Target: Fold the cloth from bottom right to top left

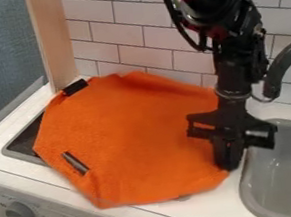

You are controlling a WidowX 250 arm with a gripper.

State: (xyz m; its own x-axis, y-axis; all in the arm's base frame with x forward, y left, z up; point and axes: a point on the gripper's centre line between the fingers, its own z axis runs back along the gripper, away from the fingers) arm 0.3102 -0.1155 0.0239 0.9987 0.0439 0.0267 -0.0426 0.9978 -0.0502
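Note:
The black gripper [230,162] hangs at the right end of the orange cloth, low over the counter and touching or just over the cloth's lower right edge. Spread over the stove side of the counter, the orange cloth [128,133] lies mostly flat, with its outline rounded by bent-in corners. Its upper edge is raised in soft ridges near the wall, and its lower left part is creased. Whether cloth is held at the gripper is hidden by the gripper itself.
A grey sink [287,162] with a dark faucet [281,67] is at the right. Dark stove parts show at the cloth's upper left [75,87] and lower left [75,163]. A tiled wall [117,31] stands behind, a wooden post [53,42] at the left, and a knob [17,214] in front.

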